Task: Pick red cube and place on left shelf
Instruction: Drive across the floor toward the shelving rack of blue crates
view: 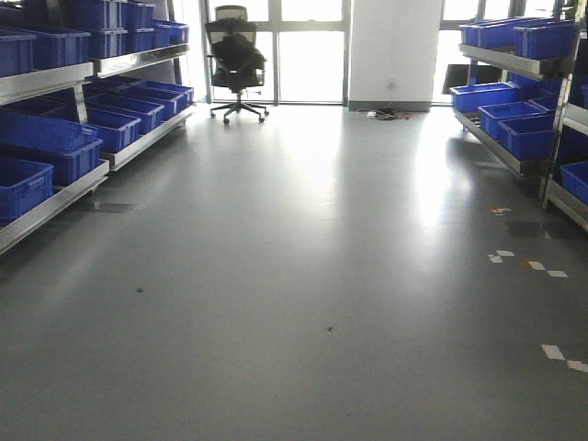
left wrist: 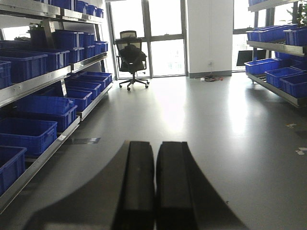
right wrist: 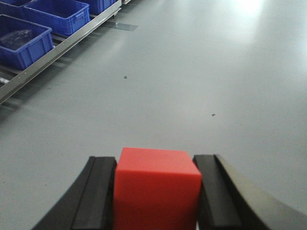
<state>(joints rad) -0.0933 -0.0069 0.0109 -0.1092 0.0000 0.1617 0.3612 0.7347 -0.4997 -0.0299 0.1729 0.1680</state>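
A red cube is clamped between the two black fingers of the right gripper, with grey floor beyond it and its lower part cut off by the picture's bottom edge. The left gripper has its fingers pressed together, gripping nothing. The left shelf, loaded with blue bins, stands well apart from the cube; dark contents in one bin are too blurred to identify.

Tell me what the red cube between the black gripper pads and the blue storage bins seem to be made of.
The red cube looks like matt plastic or dense foam, I cannot tell which: even colour, no gloss, crisp edges. The blue storage bins look like moulded plastic: slight sheen, thick rolled rims.
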